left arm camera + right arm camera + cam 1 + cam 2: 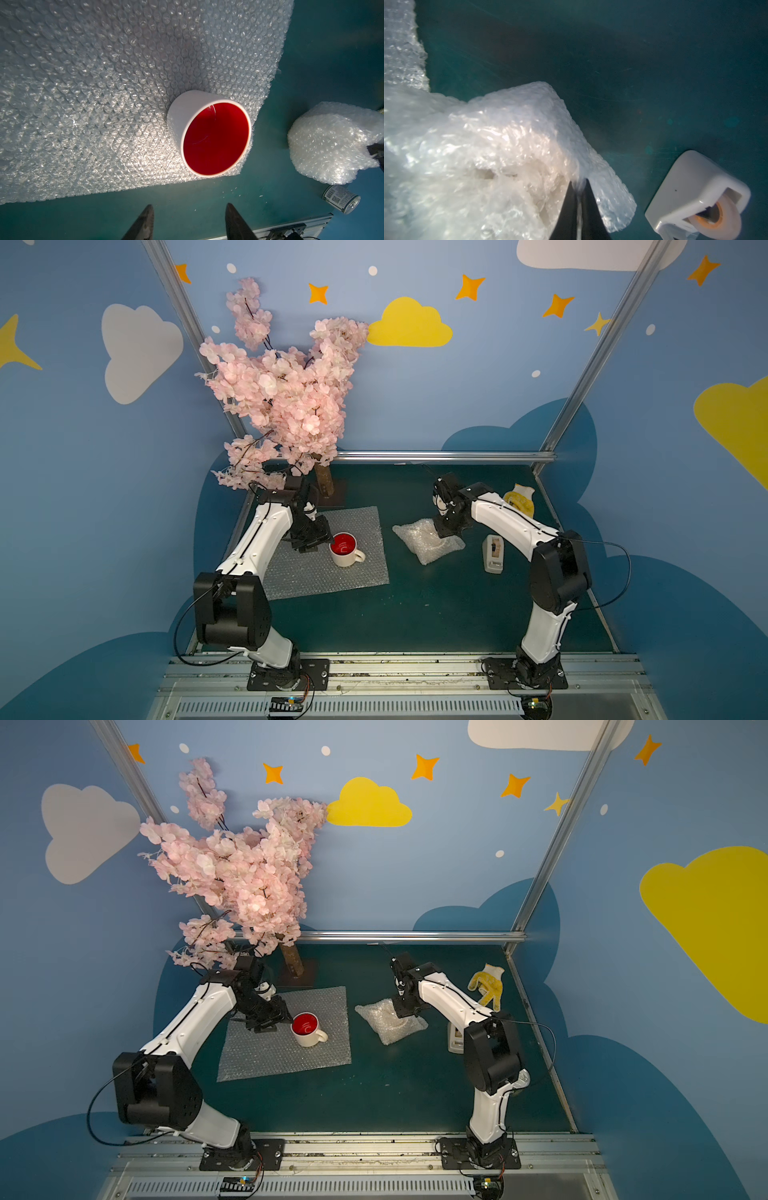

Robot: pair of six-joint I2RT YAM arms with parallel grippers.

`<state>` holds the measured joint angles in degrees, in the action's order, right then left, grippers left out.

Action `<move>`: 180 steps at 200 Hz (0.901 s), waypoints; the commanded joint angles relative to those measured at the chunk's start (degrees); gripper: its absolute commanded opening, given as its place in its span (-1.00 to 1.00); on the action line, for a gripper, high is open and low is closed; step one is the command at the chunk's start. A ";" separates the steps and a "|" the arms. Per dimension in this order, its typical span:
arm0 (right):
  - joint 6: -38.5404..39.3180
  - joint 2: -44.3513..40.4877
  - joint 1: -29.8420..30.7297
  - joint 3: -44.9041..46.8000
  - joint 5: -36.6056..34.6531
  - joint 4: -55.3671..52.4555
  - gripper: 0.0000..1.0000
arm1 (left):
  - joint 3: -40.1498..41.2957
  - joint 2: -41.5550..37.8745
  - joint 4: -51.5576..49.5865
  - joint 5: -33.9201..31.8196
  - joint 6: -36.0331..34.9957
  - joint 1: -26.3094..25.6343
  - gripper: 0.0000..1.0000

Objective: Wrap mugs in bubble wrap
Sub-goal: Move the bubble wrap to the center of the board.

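Left tool (188, 223): jaws apart, empty, beside red-lined mug (344, 549).
Right tool (578, 188): pinching bubble-wrap bundle (428, 541).
Tip: keep pinch tight while moving bundle.

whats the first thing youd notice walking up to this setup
The pink blossom tree towering over the table's far left corner. Next, the red-lined mug standing upright on a flat bubble wrap sheet beside the open left gripper. To its right, the right gripper pinches a crumpled bubble wrap bundle.
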<state>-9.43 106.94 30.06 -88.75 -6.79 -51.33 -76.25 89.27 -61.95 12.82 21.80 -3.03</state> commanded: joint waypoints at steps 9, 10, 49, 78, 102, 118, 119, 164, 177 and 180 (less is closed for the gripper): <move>-1.61 -2.61 -1.94 1.07 -3.58 -1.94 -1.00 | -0.92 0.01 -1.25 -0.67 -0.93 -0.14 0.11; -1.63 -2.65 -1.94 1.05 -3.54 -1.94 -1.00 | -0.92 0.02 -1.24 -0.68 -0.95 -0.10 0.11; -2.04 -3.20 -5.96 2.82 -4.12 -1.55 -1.00 | -0.92 -0.10 -1.23 -0.67 -1.02 -0.04 0.10; -2.17 -3.84 -7.68 4.02 -4.83 -0.51 -1.00 | -0.87 0.18 -1.12 -0.49 -0.99 -0.07 0.11; -2.26 -4.40 -9.00 4.55 -4.31 0.10 -1.00 | -0.72 -0.01 -0.98 -0.47 -1.07 -0.14 0.11; -2.25 -4.55 -8.97 4.79 -3.68 0.45 -1.00 | -0.66 -0.06 -0.98 -0.79 -1.21 -0.08 0.11; -2.21 -4.55 -8.97 4.80 -3.68 0.44 -1.00 | -0.66 -0.06 -1.02 -0.79 -1.22 -0.07 0.11; -3.05 -5.80 -9.27 5.69 -1.69 1.58 -0.95 | -1.80 -0.33 -1.95 0.04 -0.88 -1.37 0.08; -2.97 -6.44 -9.39 5.58 -1.20 1.84 -0.85 | -3.55 -0.80 -2.50 -0.32 -0.74 -3.06 0.08; -2.92 -6.54 -9.34 5.55 -1.07 1.92 -0.82 | -4.06 -0.85 -2.59 -0.36 -0.65 -3.49 0.09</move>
<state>-11.84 102.98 21.30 -83.70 -8.40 -49.78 -76.62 89.27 -62.54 12.14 21.39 -3.99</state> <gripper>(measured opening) 0.061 0.543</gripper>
